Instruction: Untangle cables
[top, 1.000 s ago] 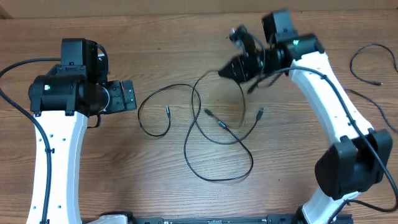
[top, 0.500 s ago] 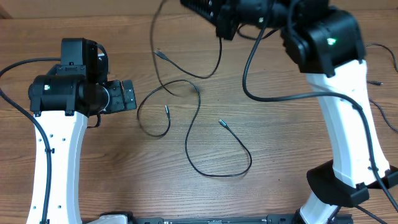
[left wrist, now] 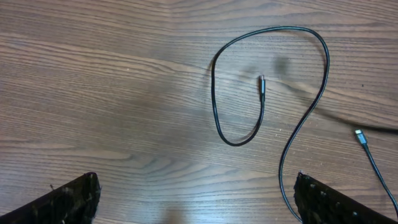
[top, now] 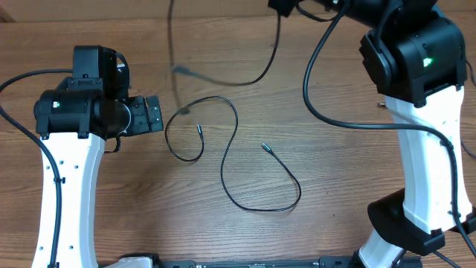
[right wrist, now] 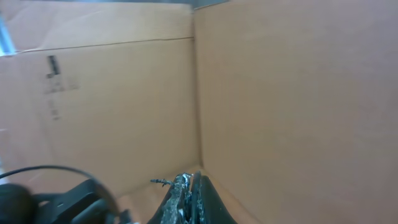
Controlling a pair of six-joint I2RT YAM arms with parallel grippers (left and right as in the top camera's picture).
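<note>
A second before, the right arm had been low over a knot of cords at mid-table. It had since risen almost straight up, and the right gripper [right wrist: 188, 186], fingers clenched, had drawn the lifted cable [top: 262, 73] up with it, leaving the knot parted. The left gripper [top: 154, 115] had not moved and stood released, its jaws wide apart. The lifted cable hung blurred in the air as a thin black sag, one plug dangling over the far side of the table [top: 357, 171]. The resting cable [top: 236, 123] lay alone at the centre in a loose S, with a small loop near the left gripper and a wider curve toward the near edge, both metal-tipped plugs free. The table was brown wood with a strong grain, and behind the raised arm stood plain tan panels [right wrist: 280, 93] meeting at a corner.
</note>
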